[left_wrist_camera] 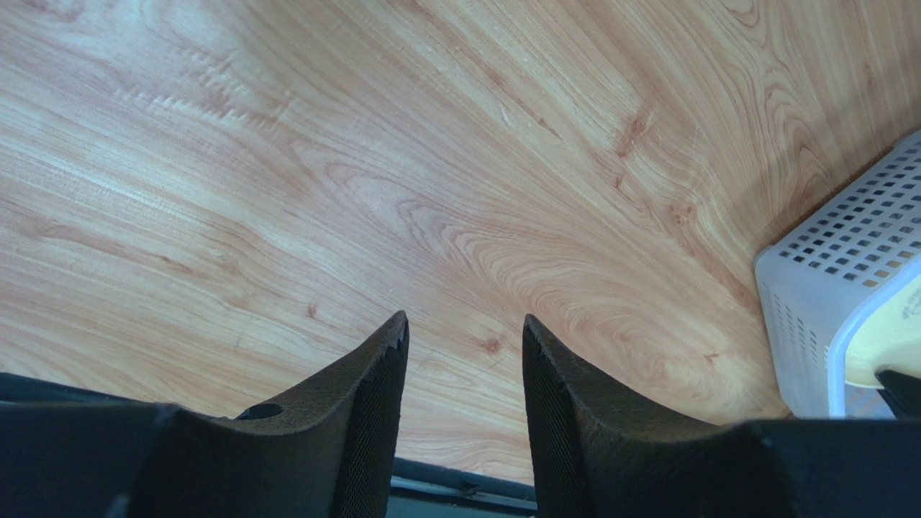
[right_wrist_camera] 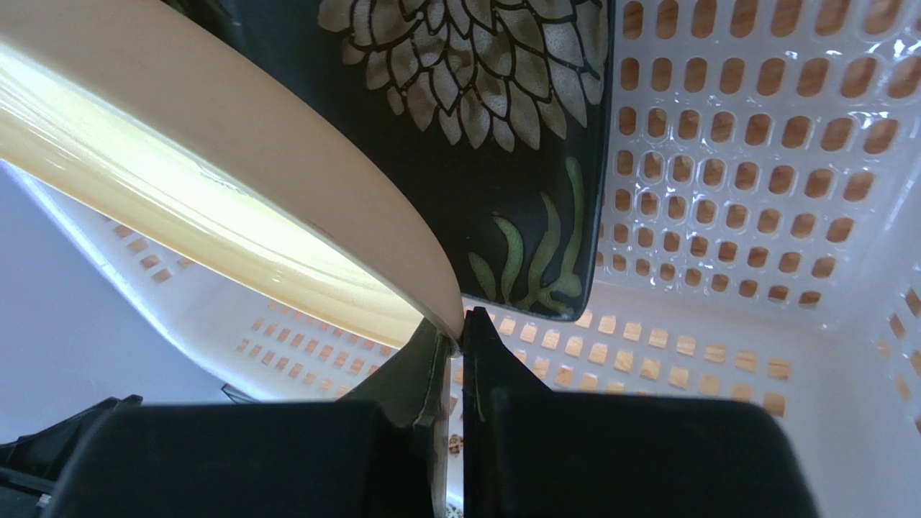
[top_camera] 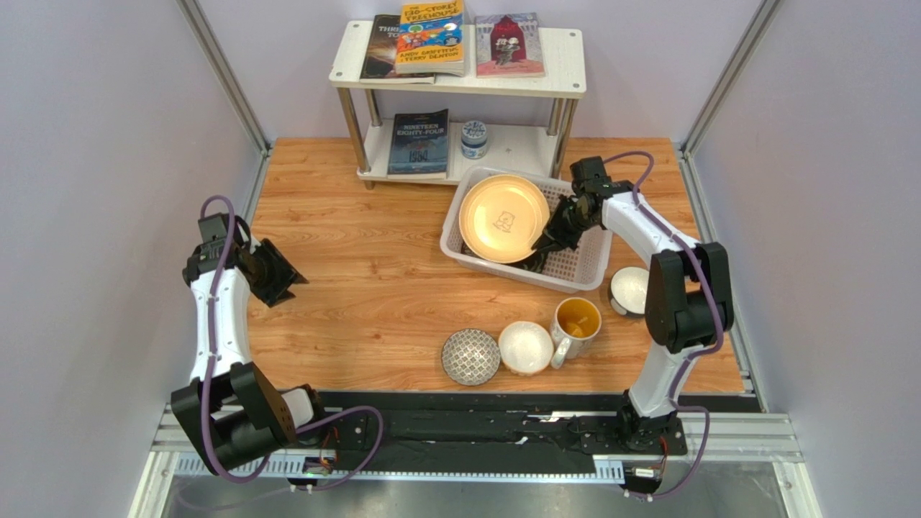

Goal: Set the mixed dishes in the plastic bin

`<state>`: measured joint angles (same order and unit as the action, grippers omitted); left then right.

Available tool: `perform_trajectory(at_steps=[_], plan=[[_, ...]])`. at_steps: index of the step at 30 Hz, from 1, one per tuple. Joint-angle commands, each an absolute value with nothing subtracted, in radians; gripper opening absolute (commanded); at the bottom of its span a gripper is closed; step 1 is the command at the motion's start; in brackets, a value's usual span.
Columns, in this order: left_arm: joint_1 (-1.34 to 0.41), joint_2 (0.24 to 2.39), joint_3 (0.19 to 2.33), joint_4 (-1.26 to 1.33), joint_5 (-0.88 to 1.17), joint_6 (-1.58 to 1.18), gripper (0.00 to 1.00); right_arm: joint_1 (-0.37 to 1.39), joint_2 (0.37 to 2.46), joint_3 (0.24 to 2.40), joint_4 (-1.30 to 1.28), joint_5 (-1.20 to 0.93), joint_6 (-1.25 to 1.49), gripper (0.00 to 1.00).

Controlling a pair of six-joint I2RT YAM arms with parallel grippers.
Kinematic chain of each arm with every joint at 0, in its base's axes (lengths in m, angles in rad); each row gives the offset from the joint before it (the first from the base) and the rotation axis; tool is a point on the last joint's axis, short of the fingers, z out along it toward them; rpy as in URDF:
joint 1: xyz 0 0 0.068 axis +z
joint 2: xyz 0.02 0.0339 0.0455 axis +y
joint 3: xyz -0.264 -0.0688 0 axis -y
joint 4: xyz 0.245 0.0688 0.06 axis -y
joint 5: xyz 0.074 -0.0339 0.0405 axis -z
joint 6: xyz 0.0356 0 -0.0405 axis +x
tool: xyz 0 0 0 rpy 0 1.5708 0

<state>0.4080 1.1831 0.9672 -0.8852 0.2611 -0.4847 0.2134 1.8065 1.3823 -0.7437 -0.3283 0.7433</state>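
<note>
Wood-grain table (top_camera: 357, 291) fills the space between pale walls, and the plastic bin (top_camera: 592, 257) sits on it at the far side. Just behind the bin stands a white shelf (top_camera: 562, 65) holding books (top_camera: 430, 38) and a small blue-and-white jar (top_camera: 474, 138).

Inside the bin, the round yellow plate (top_camera: 504, 219) lies over the black square floral plate (right_wrist_camera: 476, 119), covering most of it. The right gripper (right_wrist_camera: 456, 327) reaches into the bin from its right side, and its fingers are pinched onto the yellow plate's rim with almost no gap between them.

In front of the bin, on bare wood, stand the grey-patterned bowl (top_camera: 471, 356), the white bowl (top_camera: 526, 348) and the yellow-inside mug (top_camera: 576, 321) in a close row. The dark-outside bowl (top_camera: 629, 289) sits just off the bin's near right corner.

Well to the left of the bin, the left gripper (left_wrist_camera: 465, 319) hangs over the wood with its jaws apart, holding nothing.
</note>
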Motion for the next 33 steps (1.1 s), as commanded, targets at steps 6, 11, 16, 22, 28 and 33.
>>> perform_trajectory(at_steps=[6,11,16,22,28,33], plan=[[0.417,1.158,0.953,-0.859,0.272,-0.474,0.48,0.207,1.832,1.422,-0.735,-0.330,0.753,0.04],[0.417,1.157,0.948,-0.857,0.281,-0.477,0.48,0.180,1.832,1.427,-0.704,-0.328,0.772,0.04],[0.416,1.163,0.954,-0.859,0.291,-0.474,0.47,0.170,1.878,1.466,-0.742,-0.353,0.750,0.24],[0.416,1.157,0.948,-0.857,0.284,-0.474,0.47,0.164,1.832,1.416,-0.710,-0.362,0.747,0.39],[0.416,1.147,0.931,-0.845,0.291,-0.474,0.46,0.175,1.715,1.387,-0.724,-0.318,0.732,0.49],[0.417,1.143,0.925,-0.842,0.301,-0.474,0.46,0.238,1.701,1.492,-0.818,-0.261,0.707,0.50]])
